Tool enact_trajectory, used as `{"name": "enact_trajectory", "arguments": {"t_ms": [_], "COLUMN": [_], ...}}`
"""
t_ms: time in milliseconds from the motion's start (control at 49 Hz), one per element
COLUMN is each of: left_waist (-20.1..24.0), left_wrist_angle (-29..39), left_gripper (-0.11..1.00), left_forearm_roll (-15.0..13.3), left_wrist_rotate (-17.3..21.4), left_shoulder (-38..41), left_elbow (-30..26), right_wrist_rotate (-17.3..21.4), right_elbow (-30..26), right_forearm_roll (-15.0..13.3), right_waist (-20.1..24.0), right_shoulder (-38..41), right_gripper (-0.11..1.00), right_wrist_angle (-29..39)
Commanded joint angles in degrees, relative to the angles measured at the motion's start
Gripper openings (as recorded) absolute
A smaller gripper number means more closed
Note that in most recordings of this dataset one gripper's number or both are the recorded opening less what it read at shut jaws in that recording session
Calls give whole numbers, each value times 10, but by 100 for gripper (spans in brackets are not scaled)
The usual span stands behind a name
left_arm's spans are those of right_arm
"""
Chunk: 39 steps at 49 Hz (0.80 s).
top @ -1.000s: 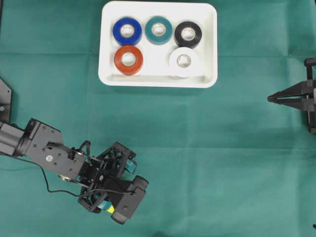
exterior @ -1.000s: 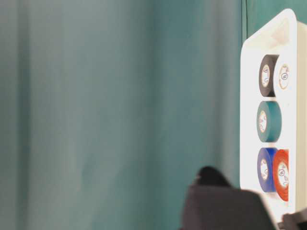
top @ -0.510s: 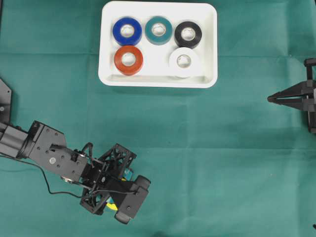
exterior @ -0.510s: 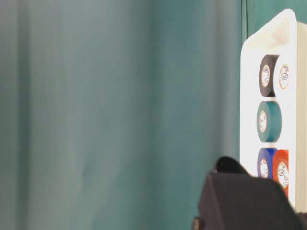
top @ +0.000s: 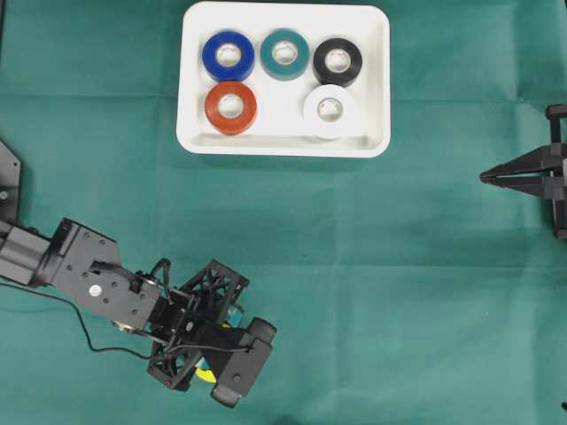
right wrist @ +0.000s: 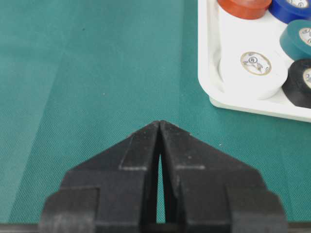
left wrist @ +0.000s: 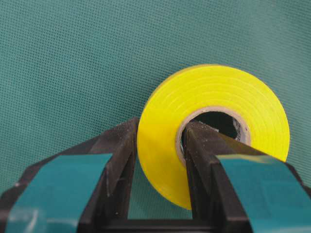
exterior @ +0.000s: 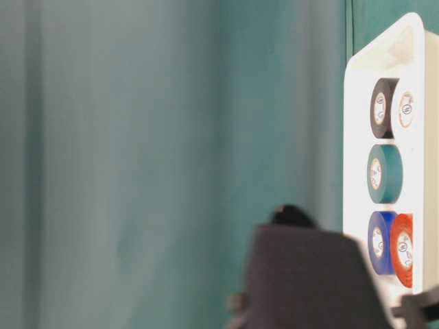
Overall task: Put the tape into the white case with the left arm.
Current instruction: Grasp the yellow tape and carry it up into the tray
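The wide green cloth-covered table (top: 399, 292) is giving much open room: between the lower left of the overhead view and the tray at the top centre nothing is lying in the way.

The large shallow white plastic case (top: 284, 142) with rounded corners and a raised rim is already holding five rolls in blue, teal, black, red and white. The free floor of it is mostly the strip in the middle and along the right wall, so I judge that the roll must be lifted clearly over the rim and set down with care.

The black lattice left gripper (left wrist: 158, 145) is sitting at the lower left of the overhead view, clamped on the yellow tape roll (left wrist: 214, 131): one finger is inside the cardboard core, the other is pressing on the outer face. The roll is looking light and stiff, with a smooth side that may slip, so holding through the wall is sensible.

The plain black right gripper (right wrist: 160, 127) is resting at the right edge with its fingers together, holding nothing.
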Motion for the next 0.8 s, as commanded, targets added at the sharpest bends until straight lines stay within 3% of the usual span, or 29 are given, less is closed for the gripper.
{"name": "enact_trajectory", "arguments": {"t_ms": [0, 408, 775], "left_waist": [-4, 11, 117], "left_wrist_angle": [16, 102, 105], "left_gripper": [25, 25, 25], "left_forearm_roll": [-1, 1, 3], "left_wrist_rotate": [-1, 0, 10], "left_shoulder": [-46, -69, -69], "left_elbow": [-24, -72, -76], "right_wrist_rotate": [0, 0, 0], "right_elbow": [-6, -6, -6], "right_forearm_roll": [-1, -1, -1], "right_waist": [0, 0, 0], "right_shoulder": [4, 4, 4], "right_gripper": [-10, -10, -10], "right_wrist_angle": [-5, -5, -5]}}
